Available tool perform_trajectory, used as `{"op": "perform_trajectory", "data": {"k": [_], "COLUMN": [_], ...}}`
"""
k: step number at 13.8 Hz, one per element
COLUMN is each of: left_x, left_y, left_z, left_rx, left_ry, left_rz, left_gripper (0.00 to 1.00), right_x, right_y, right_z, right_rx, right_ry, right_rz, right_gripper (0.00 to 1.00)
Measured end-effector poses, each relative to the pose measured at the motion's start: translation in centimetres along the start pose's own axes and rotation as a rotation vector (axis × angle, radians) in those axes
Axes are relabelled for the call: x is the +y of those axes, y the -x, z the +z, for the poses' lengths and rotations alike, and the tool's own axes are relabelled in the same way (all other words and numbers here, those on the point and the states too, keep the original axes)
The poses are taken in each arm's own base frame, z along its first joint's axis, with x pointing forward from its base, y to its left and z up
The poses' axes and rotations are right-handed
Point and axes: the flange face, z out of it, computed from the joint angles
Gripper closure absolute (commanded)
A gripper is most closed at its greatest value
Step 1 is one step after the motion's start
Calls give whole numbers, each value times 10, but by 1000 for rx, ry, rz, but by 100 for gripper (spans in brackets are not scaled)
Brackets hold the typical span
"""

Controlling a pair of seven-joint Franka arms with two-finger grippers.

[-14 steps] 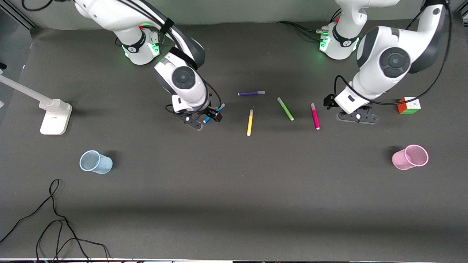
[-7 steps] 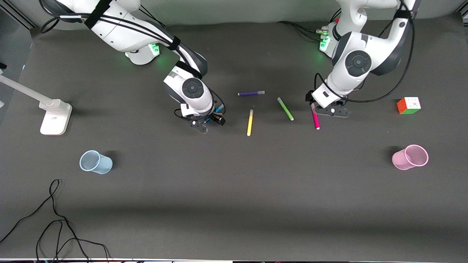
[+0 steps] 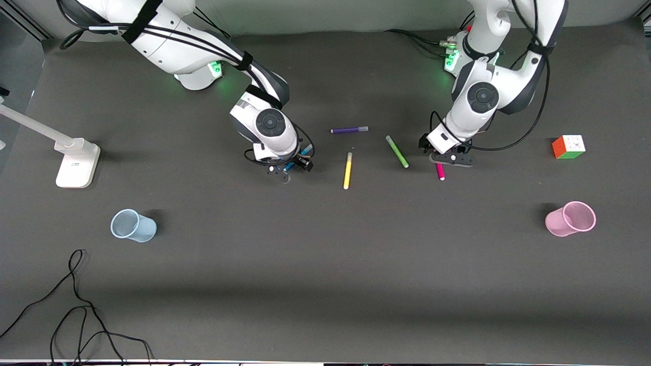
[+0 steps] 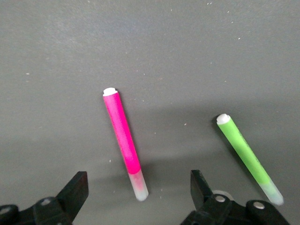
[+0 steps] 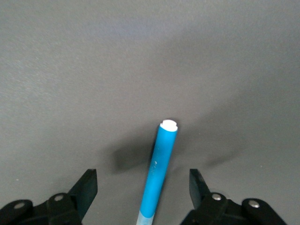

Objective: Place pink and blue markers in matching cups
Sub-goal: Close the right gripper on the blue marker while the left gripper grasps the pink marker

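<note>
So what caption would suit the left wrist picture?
Open left gripper poised over the pink marker lying on the table, green marker alongside.

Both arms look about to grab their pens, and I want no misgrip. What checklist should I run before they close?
1. Left pincer open, straddling the pink pen: ok.
2. Right pincer open, straddling the blue pen: ok.
3. Green pen outside the left pincer's gap: ok.
4. Both pens flat on the table: ok.
5. Blue cup and pink cup upright: ok.
</note>
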Motion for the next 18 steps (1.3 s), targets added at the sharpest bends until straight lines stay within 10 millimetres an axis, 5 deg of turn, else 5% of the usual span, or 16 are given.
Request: {"op": "perform_trajectory", "data": {"k": [5, 11, 14, 16, 18], "left_x": [-2, -8, -10, -11, -12], "left_y": [2, 20, 28, 28, 28], "left_z": [37, 52, 57, 56, 56], "left_rx": [29, 36, 32, 35, 44], "left_ry": [18, 16, 14, 14, 15], "left_rz": [-5, -8, -9, -9, -12], "left_gripper": [3, 3, 6, 30, 52], "right_x": [1, 3, 6, 5, 5], "right_y": [1, 2, 2, 2, 2], "right_z": [3, 8, 12, 11, 11], "right_rx": [-4, -3, 2, 3, 2], "right_ry": [3, -3, -6, -17, -17], "right_rz": [1, -7, -16, -16, -16], "right_gripper": [47, 51, 82, 100, 100]}}
